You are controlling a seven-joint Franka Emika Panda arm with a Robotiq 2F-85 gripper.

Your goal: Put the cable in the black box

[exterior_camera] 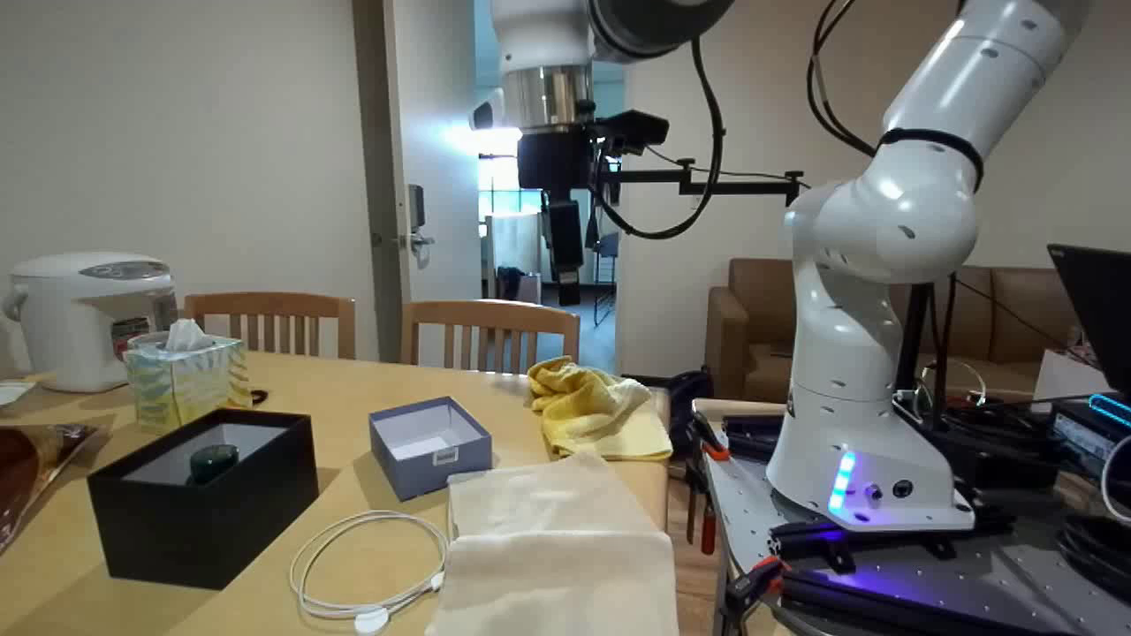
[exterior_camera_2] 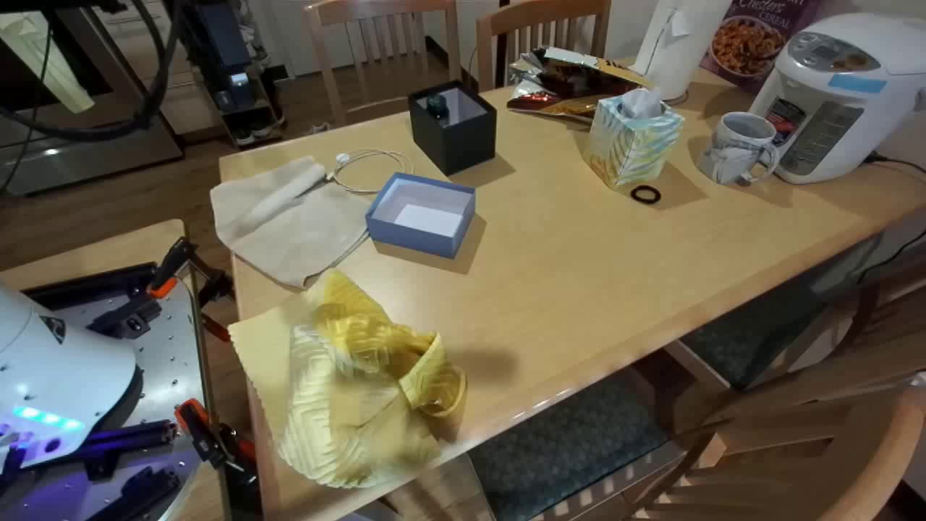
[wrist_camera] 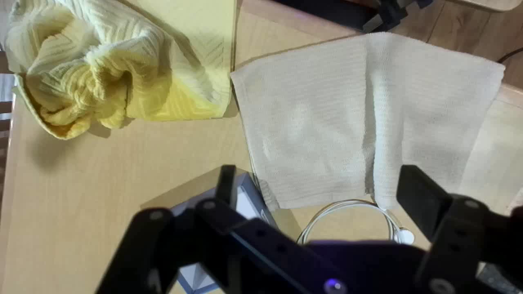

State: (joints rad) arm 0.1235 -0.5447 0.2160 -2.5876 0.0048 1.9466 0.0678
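Observation:
The cable (exterior_camera: 371, 620) is a thin white cord in a loose loop with a round white end. It lies on the table between the beige cloth and the black box (exterior_camera: 212, 521). The cable also shows in an exterior view (exterior_camera_2: 342, 158) and in the wrist view (wrist_camera: 347, 203), its lower part hidden behind the gripper. The black box is open at the top and holds a dark round object (exterior_camera: 214, 461); it shows in an exterior view (exterior_camera_2: 463, 145). It cannot be made out in the wrist view. My gripper (wrist_camera: 320, 183) is open and empty, high above the table.
A small grey-blue open box (exterior_camera: 442, 470) stands beside the cable. A beige cloth (exterior_camera: 557, 583) and a crumpled yellow towel (exterior_camera: 601, 415) lie near the robot's side. A tissue box (exterior_camera: 190, 384), a water dispenser (exterior_camera: 88, 318) and a mug (exterior_camera_2: 738, 148) stand farther along.

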